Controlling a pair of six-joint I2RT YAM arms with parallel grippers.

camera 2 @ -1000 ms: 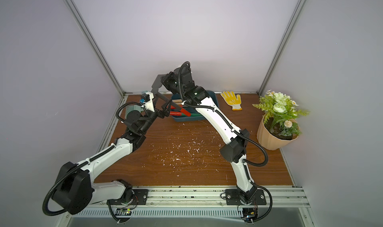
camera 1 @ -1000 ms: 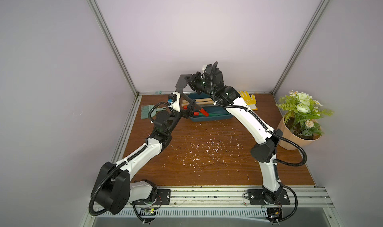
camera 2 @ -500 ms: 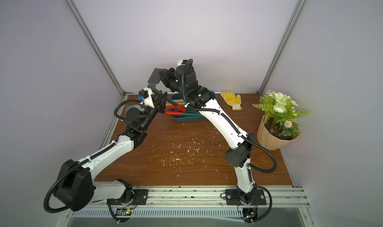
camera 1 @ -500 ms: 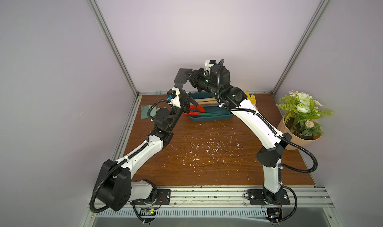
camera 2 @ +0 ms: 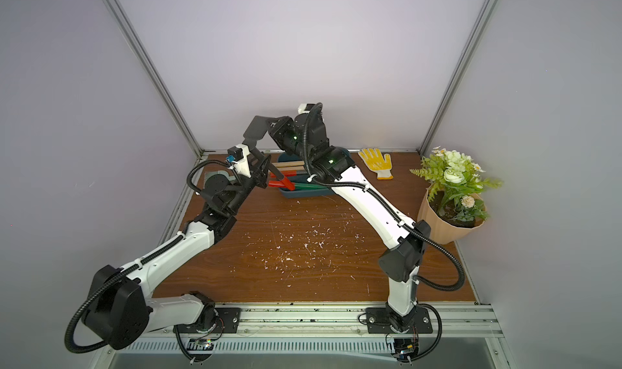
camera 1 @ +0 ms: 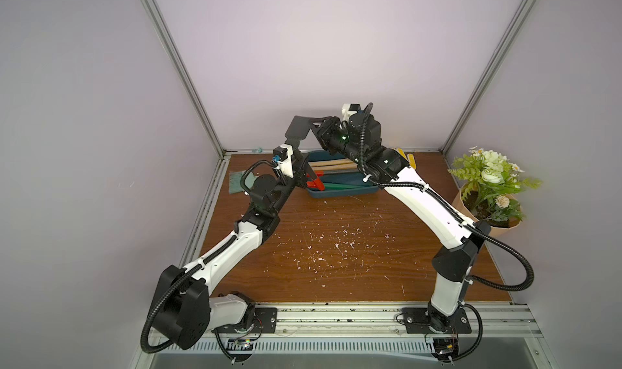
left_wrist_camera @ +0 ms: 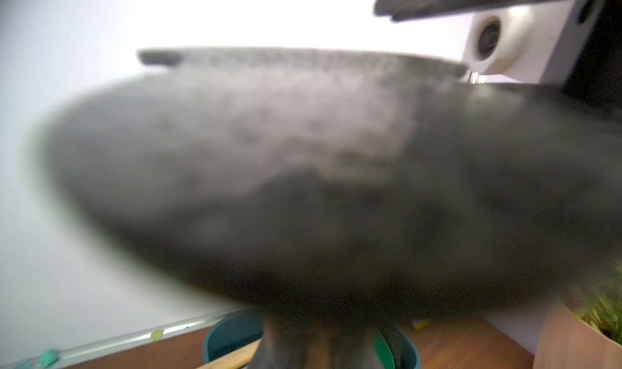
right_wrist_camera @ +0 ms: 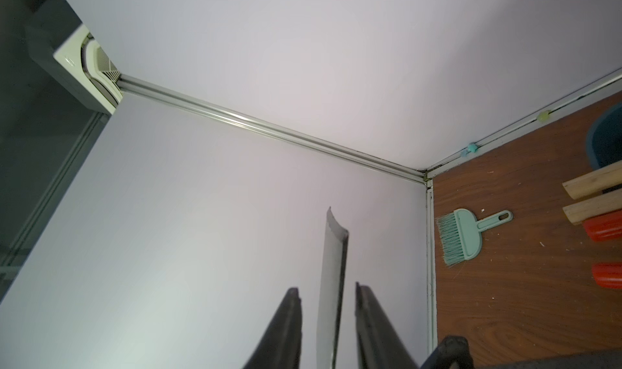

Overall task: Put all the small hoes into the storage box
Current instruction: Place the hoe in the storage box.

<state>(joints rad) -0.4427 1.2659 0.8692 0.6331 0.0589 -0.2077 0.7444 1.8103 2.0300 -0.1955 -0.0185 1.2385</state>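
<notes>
Small hoe [camera 1: 298, 132] is aloft, blade uppermost, near one end of the storage box [camera 1: 343, 193] at the rear of the table [camera 1: 336, 236], and is not yet in it. Left tool [camera 1: 302, 168] is clamped, apparently on the hoe's neck; its wrist view is blurred. Right tool [right_wrist_camera: 326, 291] stands open, fingers clear on either side of the blade. Judged a hand-over, leaving the left arm to lay the hoe in.

No legible text, no labels, no numbers
</notes>
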